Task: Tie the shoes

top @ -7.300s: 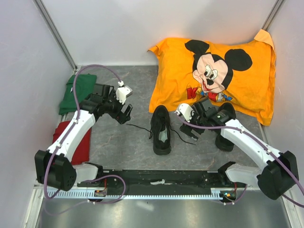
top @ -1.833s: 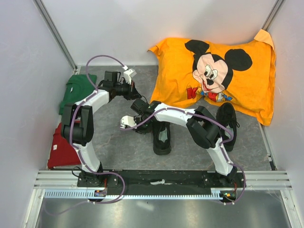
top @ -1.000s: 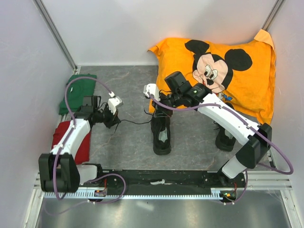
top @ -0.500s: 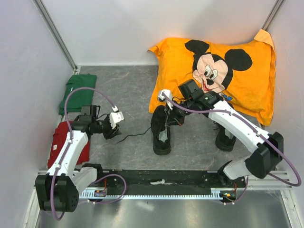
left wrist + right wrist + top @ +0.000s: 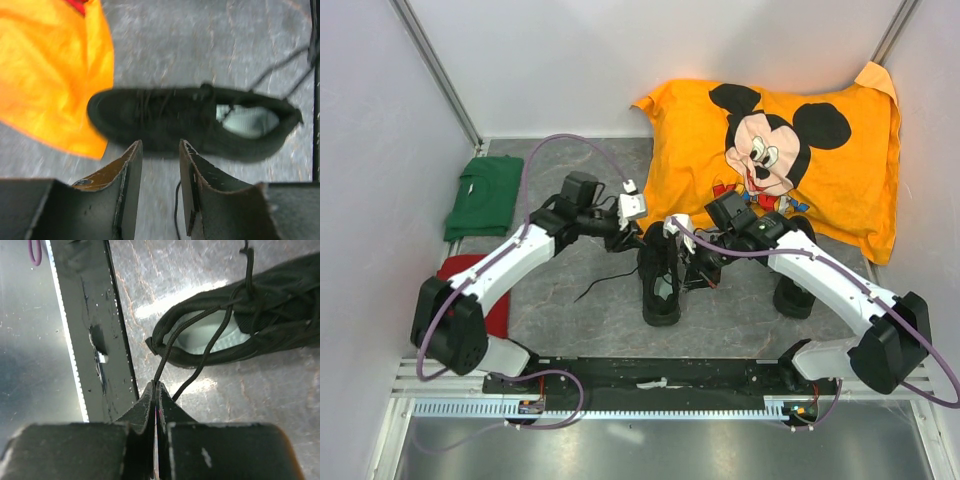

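Note:
One black shoe (image 5: pixel 660 285) lies at the table's middle, toe pointing away, pale insole showing; the left wrist view has it (image 5: pixel 165 122) just ahead of the fingers. My left gripper (image 5: pixel 630 238) hovers at its left side, open and empty (image 5: pixel 160 150). A loose lace (image 5: pixel 600 285) trails on the floor to the left, its end free. My right gripper (image 5: pixel 698 270) is at the shoe's right side, shut (image 5: pixel 156 386) on the other lace (image 5: pixel 165 357), pulled taut from the eyelets. The second shoe (image 5: pixel 792 295) sits to the right, partly under the right arm.
An orange Mickey Mouse pillow (image 5: pixel 770 150) lies behind the shoes, its edge close to the toe (image 5: pixel 45 75). Folded green cloth (image 5: pixel 485 195) and red cloth (image 5: pixel 470 295) sit at the left. A black rail (image 5: pixel 660 375) runs along the near edge (image 5: pixel 95 340).
My left gripper opened, dropped its lace on the floor and swung right to the shoe's side. My right gripper carried its lace from over the toe to the shoe's right side.

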You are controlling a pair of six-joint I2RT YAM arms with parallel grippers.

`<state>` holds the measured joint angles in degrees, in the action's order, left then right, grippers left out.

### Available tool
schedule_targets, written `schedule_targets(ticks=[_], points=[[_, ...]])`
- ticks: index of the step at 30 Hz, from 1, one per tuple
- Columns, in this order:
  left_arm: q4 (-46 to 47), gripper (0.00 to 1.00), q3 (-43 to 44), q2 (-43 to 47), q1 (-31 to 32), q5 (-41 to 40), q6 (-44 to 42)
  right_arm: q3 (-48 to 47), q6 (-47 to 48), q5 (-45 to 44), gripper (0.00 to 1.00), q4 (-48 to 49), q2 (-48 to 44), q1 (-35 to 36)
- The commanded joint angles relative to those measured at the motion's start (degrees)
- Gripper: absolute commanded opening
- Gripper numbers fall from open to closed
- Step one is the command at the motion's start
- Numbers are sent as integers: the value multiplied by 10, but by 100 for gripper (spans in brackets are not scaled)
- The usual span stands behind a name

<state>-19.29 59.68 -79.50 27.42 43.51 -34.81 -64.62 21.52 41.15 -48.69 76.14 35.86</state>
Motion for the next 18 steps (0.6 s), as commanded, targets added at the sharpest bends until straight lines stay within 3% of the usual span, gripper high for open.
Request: schedule_targets(ticks=[1,9,18], points=[[64,42,52,-52,40,-2,61,13,-27,8,0,37,-14,-2],[22,42,47,-81,77,6,23,71,-110,-8,0,110,-57,-6],[-26,42,40,-99,98,0,-13,104,-105,1,0,130,-78,-6]])
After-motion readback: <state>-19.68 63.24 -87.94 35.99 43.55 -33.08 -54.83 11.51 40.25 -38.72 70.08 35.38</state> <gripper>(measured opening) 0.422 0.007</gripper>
